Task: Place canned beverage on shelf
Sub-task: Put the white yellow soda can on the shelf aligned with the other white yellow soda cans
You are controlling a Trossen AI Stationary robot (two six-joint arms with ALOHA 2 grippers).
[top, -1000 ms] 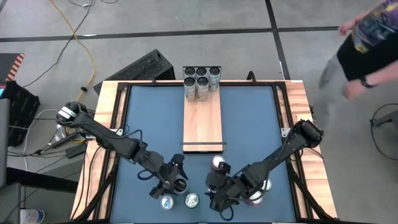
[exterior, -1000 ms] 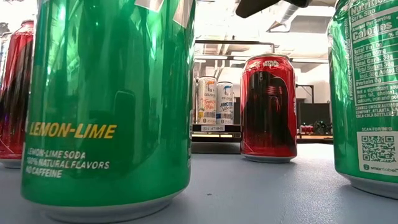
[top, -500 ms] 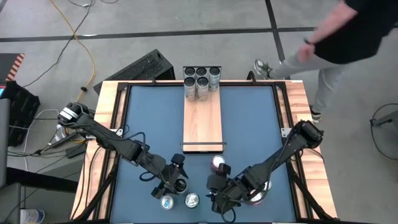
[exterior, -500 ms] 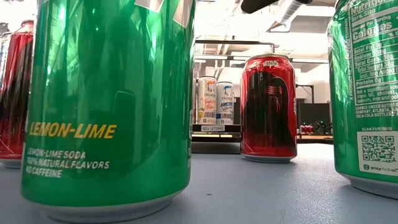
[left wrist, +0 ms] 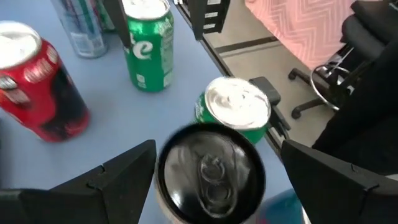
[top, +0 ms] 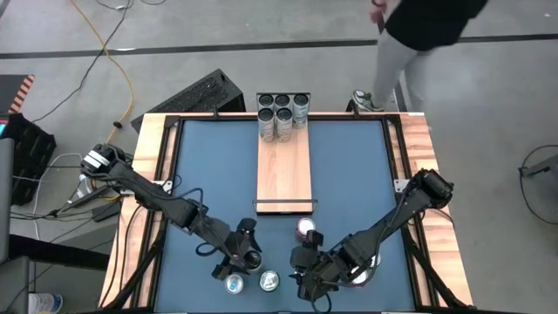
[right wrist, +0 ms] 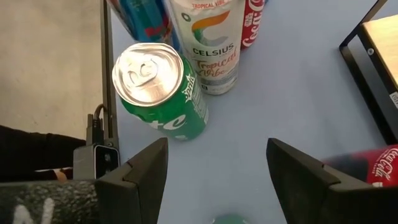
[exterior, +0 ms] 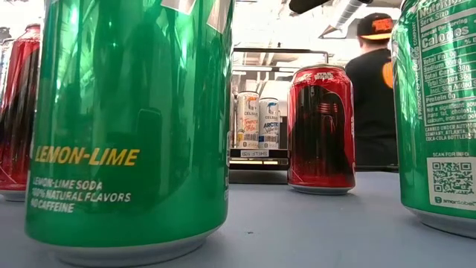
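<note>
The black-topped can (left wrist: 210, 175) sits on the blue table (top: 349, 174) near its 6 o'clock edge, directly under the left gripper (top: 247, 254), whose fingers stand spread wide, one on each side of it, not touching and holding nothing. A green can (left wrist: 236, 112) stands just beside it, seeming almost to touch, and that is the main worry: if the fingers come down or squeeze a little off-centre, I think 1 of them could clip the green can's rim and tip it or shove it toward the table's edge. A 2nd green can (left wrist: 148, 43) and a red can (left wrist: 37, 87) stand near, so a crooked lift could bump those too.

The shelf (top: 283, 170) lies along the middle of the table, running from 12 o'clock down toward the centre, well apart from this can. 5 cans (top: 283, 113) already crowd its 12 o'clock end, so a can carried too far along could knock into them; the wire rail (top: 283, 204) at the near end could also catch a low carry.

The left arm reaches in from 9 o'clock, bent down over the can. The right arm comes from 3 o'clock, and the right gripper (top: 307, 272) hangs at 6 o'clock, partly open and empty, near another red can (top: 305, 228). The 2 grippers are near enough that a swing could make them meet.
</note>
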